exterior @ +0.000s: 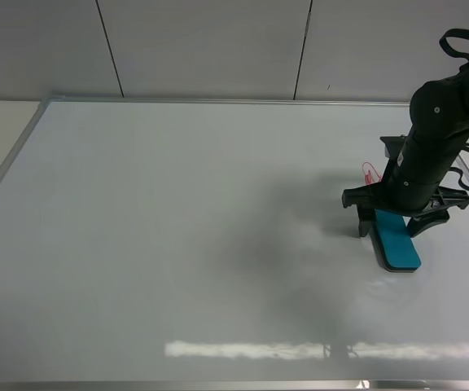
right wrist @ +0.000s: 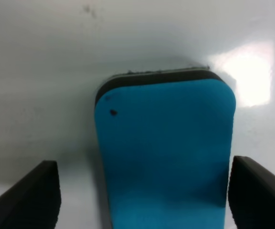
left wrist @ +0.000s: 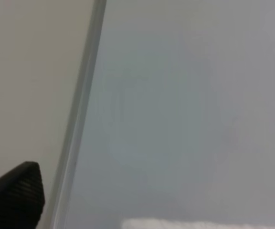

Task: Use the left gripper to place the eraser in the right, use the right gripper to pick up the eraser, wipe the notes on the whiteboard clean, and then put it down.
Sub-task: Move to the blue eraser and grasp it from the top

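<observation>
A large whiteboard (exterior: 177,244) is filling the scene. The blue eraser (exterior: 396,241) is lying flat on it near the right edge, felt side down, just beside faint red notes (exterior: 370,173). The right end effector (exterior: 396,221) is hovering over the eraser with a finger on each side, spread and not yet touching it, grasping nothing. The left end effector (left wrist: 142,200) is standing wide apart and empty over the board's left frame. To grip well, the right arm should be lowering squarely, centring the eraser between both fingers, then clenching evenly so the felt stays flat.
</observation>
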